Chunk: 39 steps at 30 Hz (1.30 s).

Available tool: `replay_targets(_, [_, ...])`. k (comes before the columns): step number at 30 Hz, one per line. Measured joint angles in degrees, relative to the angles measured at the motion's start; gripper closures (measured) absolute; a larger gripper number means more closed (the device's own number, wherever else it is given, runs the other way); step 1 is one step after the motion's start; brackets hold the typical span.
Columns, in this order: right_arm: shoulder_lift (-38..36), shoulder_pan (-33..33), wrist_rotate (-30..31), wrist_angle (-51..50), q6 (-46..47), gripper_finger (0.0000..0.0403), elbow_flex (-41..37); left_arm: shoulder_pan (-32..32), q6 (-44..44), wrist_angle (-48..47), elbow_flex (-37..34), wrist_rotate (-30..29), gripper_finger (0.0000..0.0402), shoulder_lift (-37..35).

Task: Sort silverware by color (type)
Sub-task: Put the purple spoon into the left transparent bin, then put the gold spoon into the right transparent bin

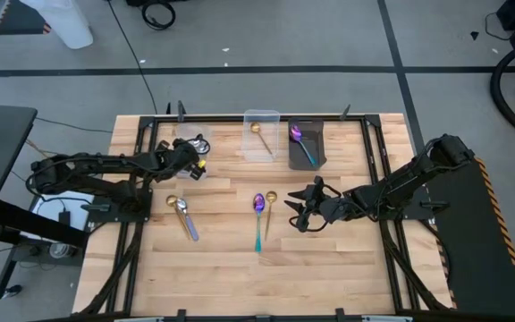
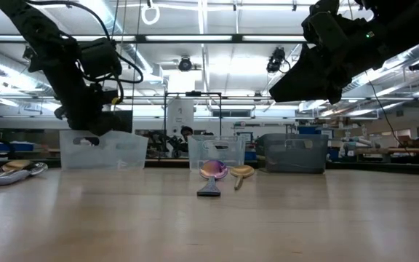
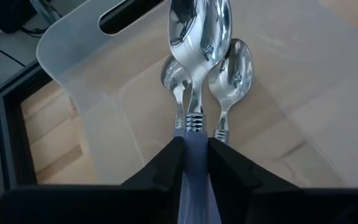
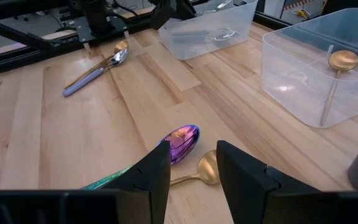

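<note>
Your left gripper (image 3: 194, 163) jaws clamp a silver spoon (image 3: 197, 37) over a clear bin (image 1: 189, 143), right gripper (image 4: 191, 168) jaws open above purple spoon (image 4: 180, 140), wooden worktop (image 1: 222, 259), workshop room beyond.

Wooden table (image 1: 222, 268), spoons (image 1: 259, 211), three bins (image 1: 261, 134)

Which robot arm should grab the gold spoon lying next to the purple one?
Probably right: its open tool hovers beside the gold spoon, while the left tool holds a silver spoon over the clear bin.
</note>
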Motion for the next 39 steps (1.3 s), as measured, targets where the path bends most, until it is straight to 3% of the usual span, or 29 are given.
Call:
replay_targets(9, [0.0, 0.0, 0.1, 0.0, 0.0, 0.0263, 0.0, 0.0, 0.1, -1.4, 0.4, 0.4, 0.0243, -0.3])
replay_targets(17, [0.0, 0.0, 0.1, 0.0, 0.0, 0.0263, 0.0, -2.3, 0.0, -9.0, 6.0, -2.9, 0.023, -0.7])
replay_targets(25, [0.0, 0.0, 0.1, -0.1, -0.2, 0.0263, 0.0, -11.1, -4.2, -14.6, 9.4, -12.1, 0.023, -2.0])
replay_targets(39, [0.0, 0.0, 0.4, -0.1, -0.2, 0.0263, 0.0, -31.2, -29.4, -24.1, 9.4, -12.6, 0.023, -8.2])
